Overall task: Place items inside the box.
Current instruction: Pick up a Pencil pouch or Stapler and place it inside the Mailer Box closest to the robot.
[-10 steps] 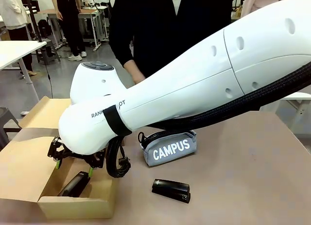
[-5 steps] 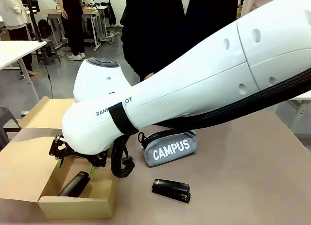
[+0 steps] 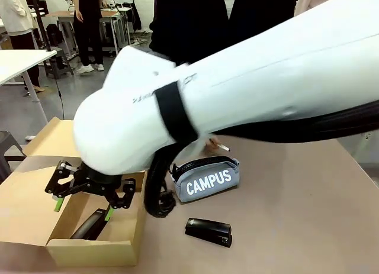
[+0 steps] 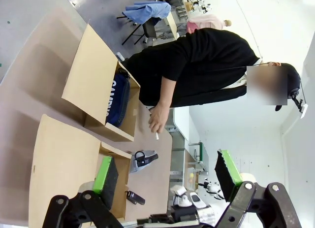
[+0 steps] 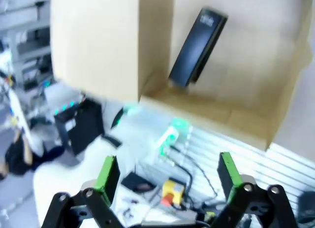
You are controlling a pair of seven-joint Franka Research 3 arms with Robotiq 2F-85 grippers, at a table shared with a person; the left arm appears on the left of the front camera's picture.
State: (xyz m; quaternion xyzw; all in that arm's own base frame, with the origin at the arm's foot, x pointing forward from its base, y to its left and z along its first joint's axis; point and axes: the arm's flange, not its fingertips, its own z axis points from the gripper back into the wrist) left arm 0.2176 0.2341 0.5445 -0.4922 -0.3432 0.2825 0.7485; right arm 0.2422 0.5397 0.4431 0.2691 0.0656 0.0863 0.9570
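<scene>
Brown desk (image 3: 296,197) before us: our right gripper (image 3: 83,208) hangs spread and empty over the box (image 3: 95,250) at its near-left corner, a black item (image 3: 89,225) inside. Our left gripper (image 4: 165,169) gapes empty too. One drop looks done; next we should reach for the black stapler (image 3: 208,231) by the near edge.

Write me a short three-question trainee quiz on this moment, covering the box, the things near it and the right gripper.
1. True or false: the pencil case lies inside the box.
2. What lies in the box below the right gripper? A) a yellow knife B) a black stapler C) a marker pen
3. Is the right gripper open or shut?

Key: 1 false, it lies on the table beside the box. 2 B. 3 open, with nothing between its pads.
</scene>
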